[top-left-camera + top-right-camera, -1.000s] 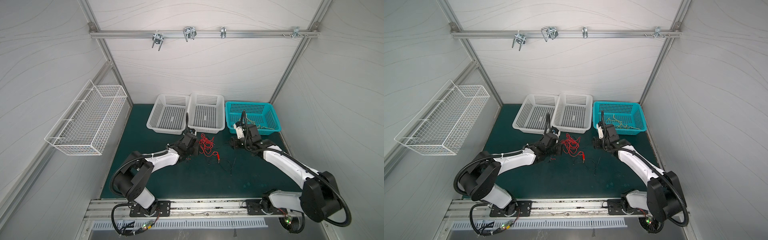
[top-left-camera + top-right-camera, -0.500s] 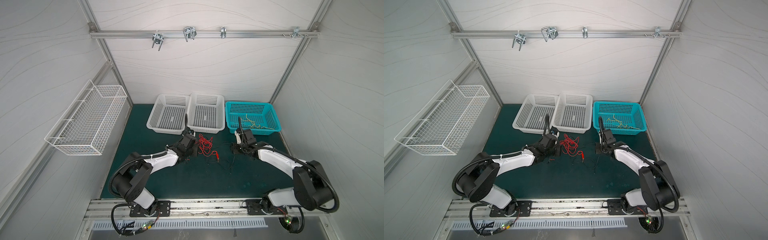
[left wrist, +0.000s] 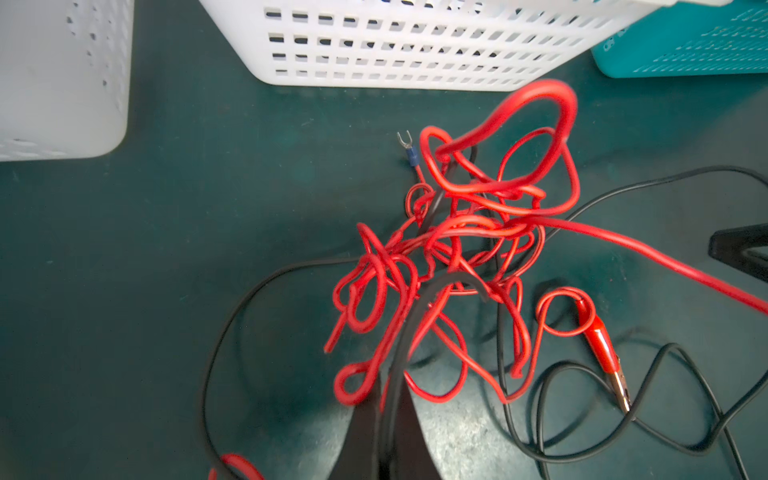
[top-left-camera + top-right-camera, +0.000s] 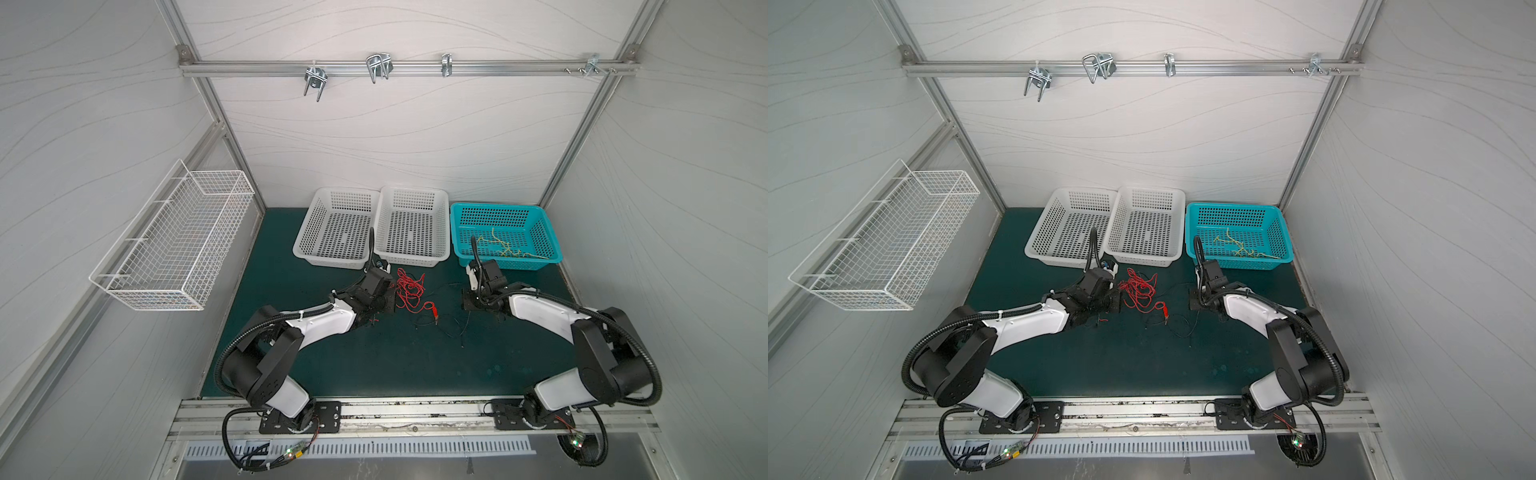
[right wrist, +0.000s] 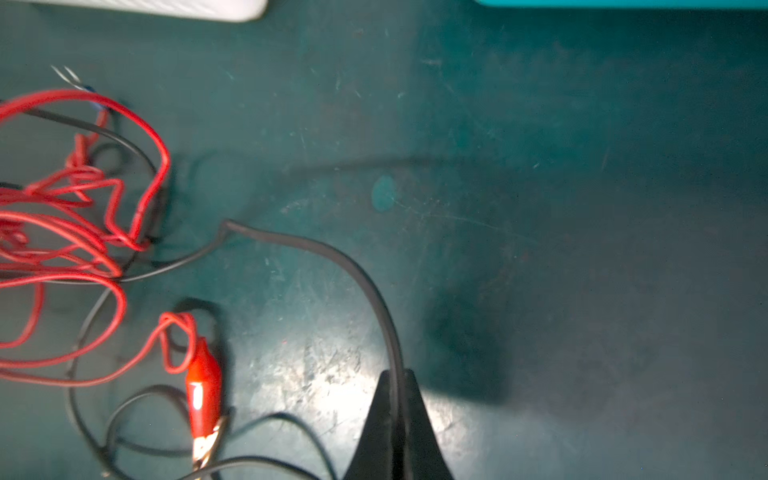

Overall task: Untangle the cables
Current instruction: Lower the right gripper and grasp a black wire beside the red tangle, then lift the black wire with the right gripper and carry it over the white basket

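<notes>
A tangle of red cable lies on the green mat in front of the white baskets, with black cable threaded through it. A red clip ends one strand. My left gripper is at the tangle's left edge, shut on a black strand with red wire beside it. My right gripper sits low on the mat to the tangle's right, shut on the black cable. Yellowish cable lies in the teal basket.
Two white perforated baskets stand side by side at the back, the teal one to their right. A white wire basket hangs on the left wall. A rail with metal hooks crosses the back wall.
My right gripper has come down from beside the teal basket to the mat and closed on the black cable. The left gripper has stayed shut at the tangle.
</notes>
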